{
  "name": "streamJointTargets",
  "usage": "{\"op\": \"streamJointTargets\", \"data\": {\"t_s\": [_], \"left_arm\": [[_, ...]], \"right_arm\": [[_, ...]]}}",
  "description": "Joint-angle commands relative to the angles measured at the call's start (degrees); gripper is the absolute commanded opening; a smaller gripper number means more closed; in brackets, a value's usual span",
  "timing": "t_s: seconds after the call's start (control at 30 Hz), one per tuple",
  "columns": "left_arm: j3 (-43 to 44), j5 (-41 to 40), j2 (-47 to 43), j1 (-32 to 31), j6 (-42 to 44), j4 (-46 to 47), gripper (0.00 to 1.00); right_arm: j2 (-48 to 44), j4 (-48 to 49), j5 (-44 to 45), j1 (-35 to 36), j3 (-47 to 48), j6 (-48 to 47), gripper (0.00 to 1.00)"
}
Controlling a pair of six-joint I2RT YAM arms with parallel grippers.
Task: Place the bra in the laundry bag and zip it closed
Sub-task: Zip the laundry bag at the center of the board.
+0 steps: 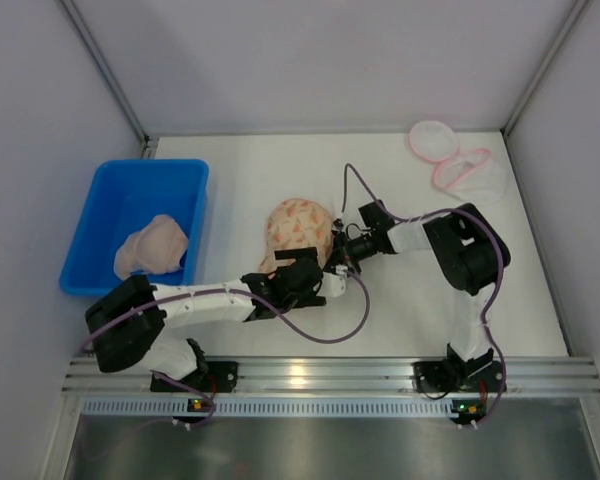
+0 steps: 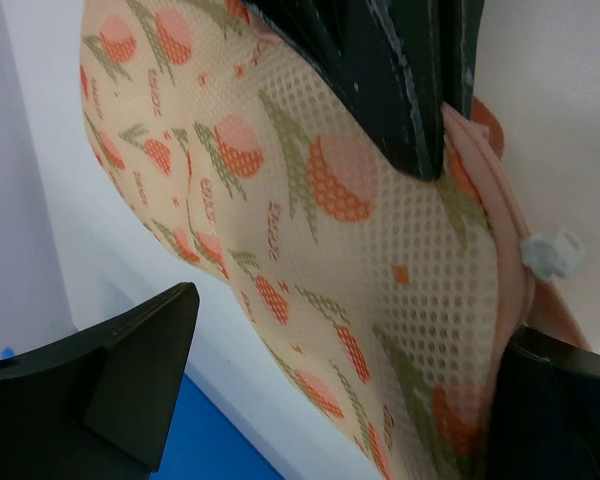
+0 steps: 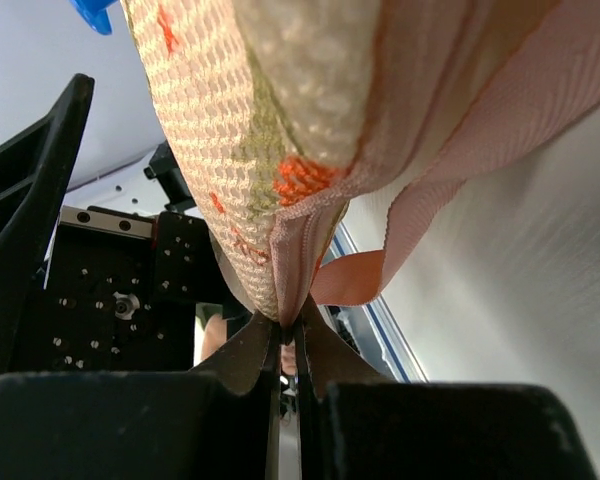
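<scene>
My right gripper (image 3: 288, 338) is clamped tight on the bag (image 1: 298, 225), its tips pinching the pink edge seam so that the printed mesh bulges away just beyond them. My left gripper (image 2: 350, 320) stands wide open with the bag's rounded flank between its fingers (image 2: 130, 370), closer to the finger on the zip side. I cannot tell whether that finger touches the mesh. The white zip pull (image 2: 552, 252) sits on the pink tape just beyond that same finger, outside the jaws and ungripped. A beige bra (image 1: 152, 246) lies in the blue bin (image 1: 155, 165), well off to the outer side of my left jaws. I cannot tell whether the bag already holds anything, since the mesh hides its inside. I judge that I am working on the zip: one arm anchors the bag while the other lines up on the pull. With a bra in the bin, I take this for opening the bag rather than closing it, though the views do not settle that. The next move calls for shifting my left jaws sideways until the pull lies between the tips. They then need to close on that small tab and draw it along the tape while my right jaws hold the seam taut against the tug.
</scene>
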Motion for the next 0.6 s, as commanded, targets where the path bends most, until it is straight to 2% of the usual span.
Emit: {"op": "streamJointTargets", "data": {"t_s": [0.0,0.07,0.17,0.2,0.33,0.57], "left_arm": [[-0.7,-1.56,2.53,0.24,4.87,13.91,0.98],[0.0,-1.21,3.94,0.24,4.61,14.18,0.98],[1.49,1.33,2.64,0.15,3.39,9.62,0.98],[2.11,4.91,1.59,0.15,3.12,3.95,0.98],[3.79,13.7,-6.57,-0.2,0.57,-6.7,0.98],[-1.57,19.26,-13.18,-5.3,0.92,-10.51,0.98]], "right_arm": [[-0.84,-0.23,-3.42,1.37,2.22,-1.98,0.0],[-0.84,-1.79,-3.42,1.54,2.48,-1.89,0.0],[-0.84,-4.69,-2.98,1.54,3.7,-3.81,0.0],[-0.75,-5.32,-2.72,1.46,3.97,-4.43,0.0],[0.21,-6.2,-2.72,0.84,4.85,-5.4,0.0],[1.71,-7.35,-2.81,0.84,6.87,-6.02,0.0]]}}
